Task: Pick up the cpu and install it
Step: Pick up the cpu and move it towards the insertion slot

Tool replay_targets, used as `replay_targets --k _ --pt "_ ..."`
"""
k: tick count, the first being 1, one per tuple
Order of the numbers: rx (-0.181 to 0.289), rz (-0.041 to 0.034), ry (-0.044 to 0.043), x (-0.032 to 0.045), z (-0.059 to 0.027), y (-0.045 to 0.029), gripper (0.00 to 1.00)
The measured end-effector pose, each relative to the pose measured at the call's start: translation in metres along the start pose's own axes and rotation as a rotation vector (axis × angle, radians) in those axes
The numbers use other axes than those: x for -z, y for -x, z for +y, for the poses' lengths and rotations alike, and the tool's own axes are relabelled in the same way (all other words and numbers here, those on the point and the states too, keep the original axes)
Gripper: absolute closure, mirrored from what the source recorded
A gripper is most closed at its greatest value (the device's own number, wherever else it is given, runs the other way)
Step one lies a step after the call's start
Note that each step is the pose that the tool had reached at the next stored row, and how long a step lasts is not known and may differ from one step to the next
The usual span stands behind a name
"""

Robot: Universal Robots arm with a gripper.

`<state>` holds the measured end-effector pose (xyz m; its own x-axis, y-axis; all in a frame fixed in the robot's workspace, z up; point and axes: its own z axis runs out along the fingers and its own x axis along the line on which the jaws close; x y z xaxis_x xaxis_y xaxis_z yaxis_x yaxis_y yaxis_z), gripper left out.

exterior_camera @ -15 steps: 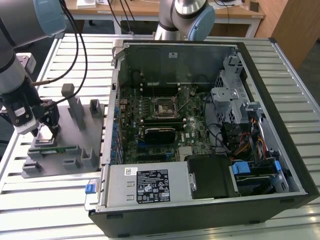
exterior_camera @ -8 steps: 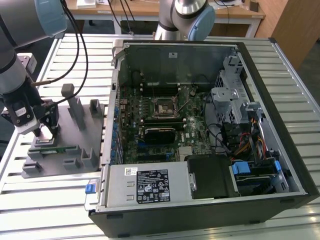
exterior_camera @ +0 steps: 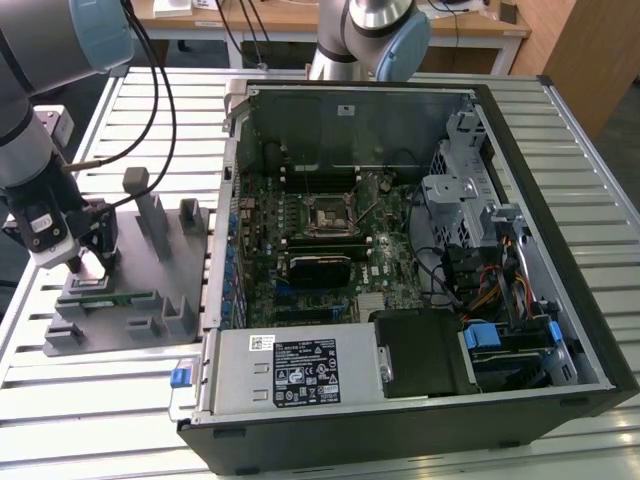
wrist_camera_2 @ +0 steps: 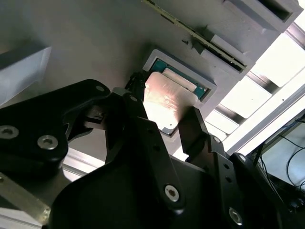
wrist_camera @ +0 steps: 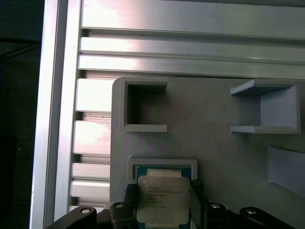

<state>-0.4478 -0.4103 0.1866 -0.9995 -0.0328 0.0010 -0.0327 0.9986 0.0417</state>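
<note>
The gripper point(wrist_camera: 163, 190) is closed on the cpu point(wrist_camera: 163, 202), fingers point(wrist_camera: 130, 193) against two opposite edges, at the square recess of the grey fixture tray point(exterior_camera: 190, 275) on the exterior view's left, well apart from the computer case point(exterior_camera: 360, 120). The cpu is judged light, stiff and fragile, with a slick metal top. Grip the rim edges only, never the underside.

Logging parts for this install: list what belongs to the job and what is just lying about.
Job:
cpu, gripped in the hand
black-framed socket inside the case

Lying about:
memory stick
power supply
</note>
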Motion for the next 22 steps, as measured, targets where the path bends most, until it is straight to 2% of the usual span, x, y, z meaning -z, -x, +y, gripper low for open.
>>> replay_targets --k 8,9,13,14,15,16,22 --pt "0.0 0.0 0.0 0.0017 0.0001 0.0 0.46" --pt "0.0 0.0001 0.0 0.0017 0.0001 0.0 0.4" --pt "0.0 -0.0001 0.0001 0.0007 0.0 0.0 0.4" --pt "0.0 0.0004 -0.0002 0.0004 0.0 -0.0001 0.41" --pt "0.0 0.0003 -0.0001 0.0003 0.0 -0.0001 0.47" --pt "0.0 0.0 0.0001 0.0004 0.0 0.0 0.47" --pt "0.0 -0.0001 0.0001 0.0108 0.0005 0.0 0.47"
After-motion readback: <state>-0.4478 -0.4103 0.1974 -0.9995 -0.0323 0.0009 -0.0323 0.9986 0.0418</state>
